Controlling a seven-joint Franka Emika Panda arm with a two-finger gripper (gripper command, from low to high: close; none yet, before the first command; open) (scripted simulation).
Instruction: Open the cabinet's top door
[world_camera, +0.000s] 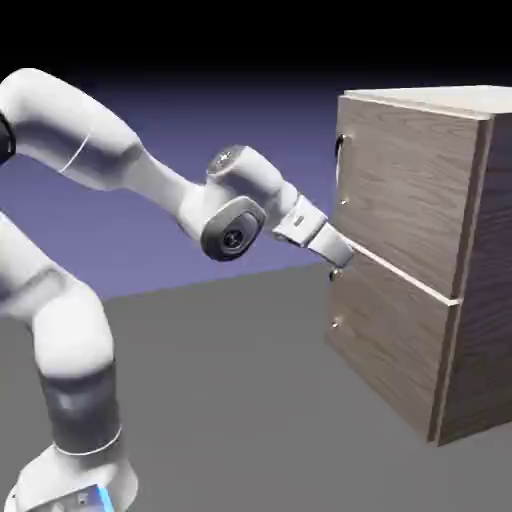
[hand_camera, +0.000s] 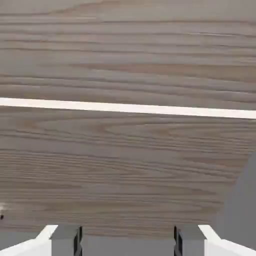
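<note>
The cabinet (world_camera: 488, 300) stands at the exterior view's right, and its top door (world_camera: 410, 190) is flush and shut. A small vertical silver handle (world_camera: 341, 150) sits near the door's left edge. My gripper (world_camera: 341, 258) is close against the cabinet front, level with the pale seam (world_camera: 400, 275) between the two panels and well below the handle. Wood grain fills the hand view, crossed by the seam (hand_camera: 128, 108). At that view's bottom edge the gripper (hand_camera: 127, 241) is open, with nothing between its grey fingertips (hand_camera: 66, 240).
The lower panel (world_camera: 390, 345) carries a small knob (world_camera: 337, 322) near its left edge. Grey table surface (world_camera: 230, 400) lies between my base and the cabinet, and a strip of it (hand_camera: 242, 200) shows at the hand view's lower right.
</note>
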